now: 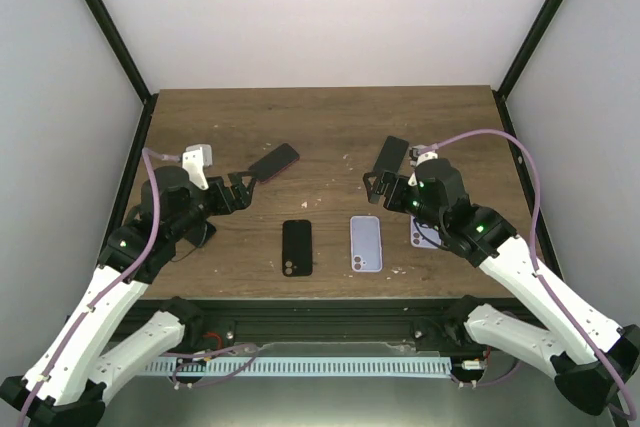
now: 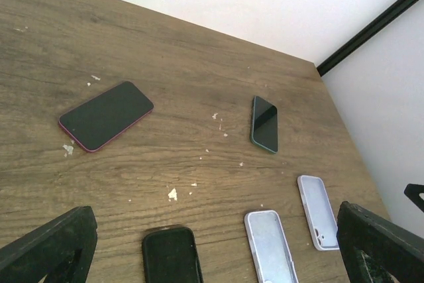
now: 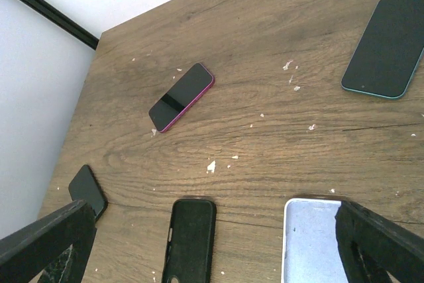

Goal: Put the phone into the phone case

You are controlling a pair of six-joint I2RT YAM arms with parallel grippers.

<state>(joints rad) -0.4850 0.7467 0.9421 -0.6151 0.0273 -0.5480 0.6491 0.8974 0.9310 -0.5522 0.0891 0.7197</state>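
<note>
Two phones lie screen-up at the back of the table: a pink-edged phone (image 1: 273, 161) (image 2: 106, 115) (image 3: 181, 97) and a teal-edged phone (image 1: 391, 155) (image 2: 265, 124) (image 3: 385, 48). Nearer the front lie an empty black case (image 1: 296, 247) (image 2: 171, 255) (image 3: 190, 240) and an empty lavender case (image 1: 366, 243) (image 2: 271, 246) (image 3: 311, 240). A second lavender case (image 1: 420, 235) (image 2: 319, 211) is partly under my right arm. My left gripper (image 1: 240, 191) (image 2: 215, 250) hovers open beside the pink phone. My right gripper (image 1: 376, 187) (image 3: 212, 243) hovers open beside the teal phone. Neither holds anything.
A dark phone (image 3: 87, 189) lies at the table's left, mostly hidden under my left arm in the top view. White crumbs (image 2: 172, 194) dot the wooden table (image 1: 330, 117). Black frame posts (image 1: 520, 47) and white walls close in the sides and back.
</note>
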